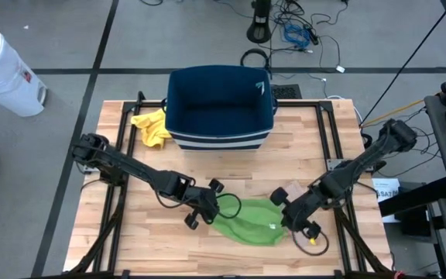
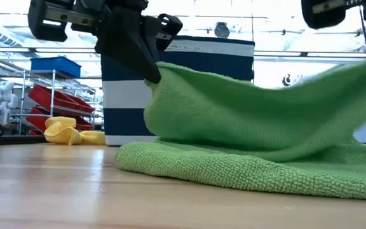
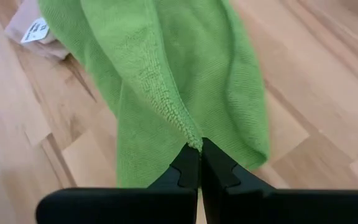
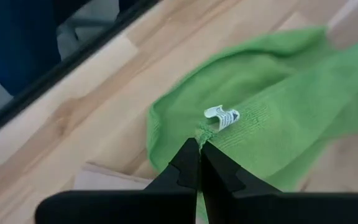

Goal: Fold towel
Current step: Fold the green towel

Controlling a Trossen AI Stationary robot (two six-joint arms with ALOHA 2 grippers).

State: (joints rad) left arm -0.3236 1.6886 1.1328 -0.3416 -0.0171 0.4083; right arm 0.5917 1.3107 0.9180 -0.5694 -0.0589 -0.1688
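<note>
Towel (image 1: 248,221), green and bunched, has edges pinched by left end effector (image 1: 204,211) and right end effector (image 1: 293,219).

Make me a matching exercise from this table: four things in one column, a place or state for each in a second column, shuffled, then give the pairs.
Things:
1. green towel
2. yellow cloth
3. navy bin
4. left gripper

Places or states:
A. crumpled beside the bin, on the left arm's side
B. shut on a towel edge
C. at the table's far edge
D. pinched at two ends, partly lifted

Pairs: 1-D, 2-A, 3-C, 4-B
</note>
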